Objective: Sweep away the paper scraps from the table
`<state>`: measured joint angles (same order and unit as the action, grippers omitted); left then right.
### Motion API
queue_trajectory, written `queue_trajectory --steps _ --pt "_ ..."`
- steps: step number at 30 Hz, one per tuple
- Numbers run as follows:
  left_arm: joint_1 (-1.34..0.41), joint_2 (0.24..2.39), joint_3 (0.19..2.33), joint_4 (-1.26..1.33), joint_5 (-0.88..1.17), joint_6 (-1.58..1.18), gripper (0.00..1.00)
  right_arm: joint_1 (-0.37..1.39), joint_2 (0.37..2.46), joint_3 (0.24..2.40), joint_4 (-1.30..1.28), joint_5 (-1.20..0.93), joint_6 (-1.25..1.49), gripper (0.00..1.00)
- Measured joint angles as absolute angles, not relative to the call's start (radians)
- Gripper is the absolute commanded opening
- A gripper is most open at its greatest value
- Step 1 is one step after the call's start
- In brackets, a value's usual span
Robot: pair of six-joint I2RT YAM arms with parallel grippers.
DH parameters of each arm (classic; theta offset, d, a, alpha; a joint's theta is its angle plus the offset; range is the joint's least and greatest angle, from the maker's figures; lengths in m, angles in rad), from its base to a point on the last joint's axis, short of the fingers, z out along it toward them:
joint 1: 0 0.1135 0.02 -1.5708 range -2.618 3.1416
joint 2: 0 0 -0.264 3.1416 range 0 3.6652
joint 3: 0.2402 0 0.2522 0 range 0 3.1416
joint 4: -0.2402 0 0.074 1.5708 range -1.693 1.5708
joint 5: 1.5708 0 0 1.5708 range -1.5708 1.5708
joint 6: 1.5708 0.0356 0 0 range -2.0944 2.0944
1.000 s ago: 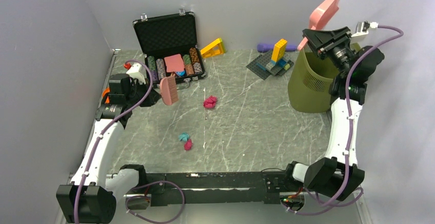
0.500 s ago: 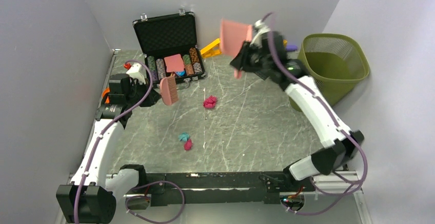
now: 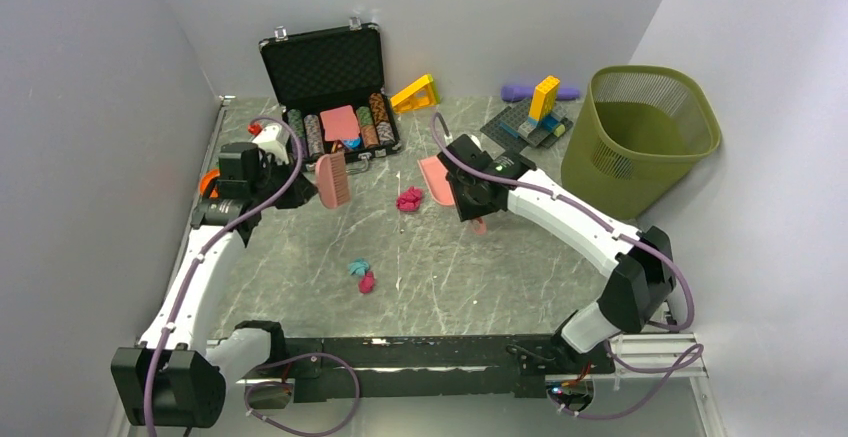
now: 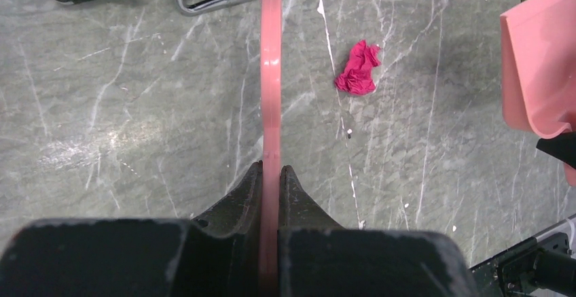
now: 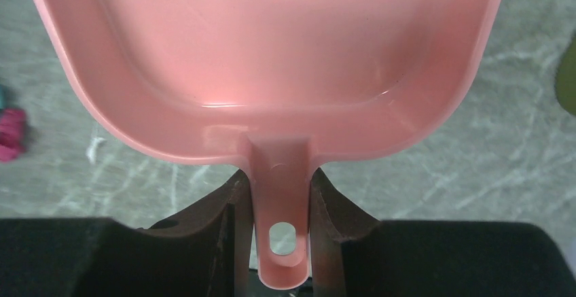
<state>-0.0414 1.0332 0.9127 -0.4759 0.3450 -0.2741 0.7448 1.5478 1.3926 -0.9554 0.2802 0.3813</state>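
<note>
A magenta paper scrap point(image 3: 409, 198) lies mid-table; it also shows in the left wrist view point(image 4: 358, 68). A teal scrap point(image 3: 357, 267) and a magenta scrap point(image 3: 367, 281) lie nearer the front. My left gripper point(image 3: 300, 179) is shut on a pink brush point(image 3: 331, 178), seen edge-on in the left wrist view point(image 4: 271, 73), held left of the far scrap. My right gripper point(image 3: 468, 197) is shut on the handle point(image 5: 279, 195) of an empty pink dustpan point(image 3: 437, 178), above the table just right of that scrap. The dustpan pan fills the right wrist view point(image 5: 265, 52).
An open black case of poker chips point(image 3: 335, 87) stands at the back left. A yellow wedge point(image 3: 415, 93) and a building-block model point(image 3: 538, 112) sit at the back. A green bin point(image 3: 641, 139) stands at the right. Lavender walls surround the grey marble table point(image 3: 480, 267).
My right arm has swung the dustpan from over the bin, across the back, down to a hover above the table beside the far magenta scrap. The left gripper with the brush has shifted slightly.
</note>
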Motion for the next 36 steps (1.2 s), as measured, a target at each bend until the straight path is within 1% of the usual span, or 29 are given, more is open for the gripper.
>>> queue_trajectory --steps 8,16,22,28,32,36 --pt "-0.157 1.105 0.932 -0.509 0.312 -0.274 0.0 0.745 1.485 1.266 -1.005 0.363 0.406 0.0" --pt "-0.242 1.217 1.076 -0.535 0.298 -0.324 0.0 0.745 1.485 1.21 -1.009 0.45 0.476 0.0" --pt "-0.285 1.399 1.204 -0.492 0.358 -0.435 0.0 0.744 1.484 1.205 -1.024 0.529 0.525 0.0" --pt "-0.33 1.599 1.26 -0.395 0.482 -0.582 0.0 0.741 1.448 1.183 -1.023 0.569 0.556 0.0" --pt "-0.359 1.667 1.266 -0.403 0.479 -0.65 0.0 0.74 1.415 1.165 -1.016 0.571 0.565 0.0" --pt "-0.37 1.699 1.27 -0.486 0.44 -0.686 0.0 0.74 1.404 1.133 -0.995 0.561 0.567 0.0"
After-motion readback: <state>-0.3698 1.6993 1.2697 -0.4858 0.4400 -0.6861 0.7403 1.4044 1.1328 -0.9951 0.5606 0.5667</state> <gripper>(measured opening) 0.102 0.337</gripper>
